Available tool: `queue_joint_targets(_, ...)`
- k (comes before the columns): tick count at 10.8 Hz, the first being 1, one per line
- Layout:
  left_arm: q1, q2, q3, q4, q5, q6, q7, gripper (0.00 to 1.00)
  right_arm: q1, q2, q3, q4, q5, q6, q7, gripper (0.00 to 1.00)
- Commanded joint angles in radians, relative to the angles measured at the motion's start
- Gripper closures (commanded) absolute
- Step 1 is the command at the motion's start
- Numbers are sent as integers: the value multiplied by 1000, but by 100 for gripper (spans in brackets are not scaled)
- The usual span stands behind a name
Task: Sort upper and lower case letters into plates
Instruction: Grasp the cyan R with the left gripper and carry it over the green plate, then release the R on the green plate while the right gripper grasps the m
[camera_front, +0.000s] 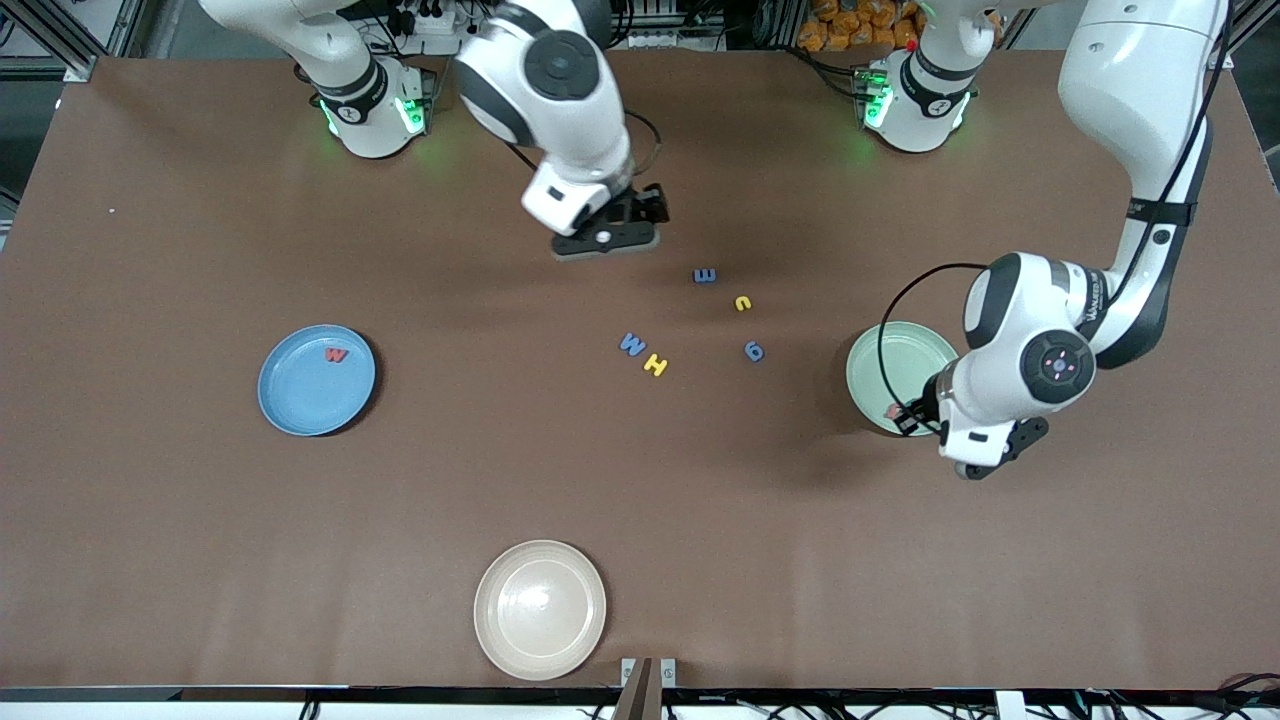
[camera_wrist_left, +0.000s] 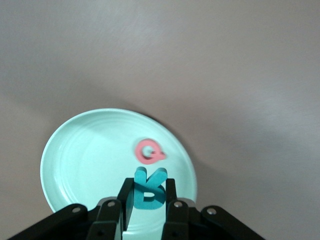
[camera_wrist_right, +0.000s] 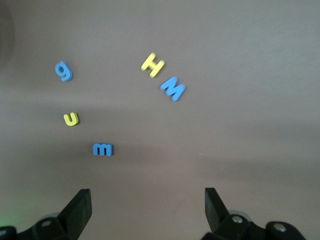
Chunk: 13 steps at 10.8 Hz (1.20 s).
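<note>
My left gripper (camera_front: 912, 418) hangs over the mint green plate (camera_front: 893, 358), shut on the teal R (camera_wrist_left: 150, 192), which stands upright between its fingers. A red Q (camera_wrist_left: 149, 151) lies in that plate (camera_wrist_left: 75, 160). The sky blue plate (camera_front: 300, 400) at the right arm's end holds a red w (camera_front: 335, 354). On the table between the plates lie a blue m (camera_front: 705, 275), yellow u (camera_front: 742, 303), blue g (camera_front: 754, 350), blue M (camera_front: 632, 345) and yellow H (camera_front: 655, 365). My right gripper (camera_front: 607, 240) hovers open and empty above the table, near the blue m (camera_wrist_right: 102, 149).
A cream-white plate (camera_front: 540, 608) sits near the table's front edge, nearer the front camera than the letters. The left arm's wrist covers the part of the mint plate nearest the front camera.
</note>
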Motion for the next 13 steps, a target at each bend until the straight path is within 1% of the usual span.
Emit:
queue_joint_targets(1, 25, -89, -31, -157, -38, 61, 15, 97, 72, 126, -3, 33, -103, 99, 161, 0)
queue_joint_targets(2, 24, -88, -31, -159, -38, 64, 11, 77, 95, 182, -5, 40, -155, 154, 233, 0)
queue_joint_targets(3, 24, -86, -31, -158, -38, 62, 11, 1, 121, 241, -8, 56, -208, 212, 305, 0)
queue_joint_targets(4, 22, -86, -33, -154, -38, 62, 3, 0, 156, 293, -26, 92, -271, 236, 376, 0)
queue_joint_targets(5, 21, -86, -33, -150, -38, 62, 2, 0, 196, 342, -45, 137, -311, 236, 433, 0)
queue_joint_targets(7, 19, -85, -33, -145, -38, 62, -5, 0, 265, 429, -83, 241, -332, 234, 534, 1)
queue_joint_targets(8, 19, -85, -33, -144, -38, 62, -5, 0, 299, 459, -101, 269, -365, 233, 568, 2)
queue_joint_targets(9, 19, -85, -33, -136, -38, 62, -5, 0, 312, 483, -106, 278, -417, 233, 602, 5)
queue_joint_targets(10, 19, -85, -33, -128, -38, 61, -14, 0, 315, 500, -106, 284, -449, 234, 623, 6)
queue_joint_targets(13, 19, -83, -33, -86, -38, 58, -20, 0, 319, 511, -106, 284, -459, 233, 625, 7)
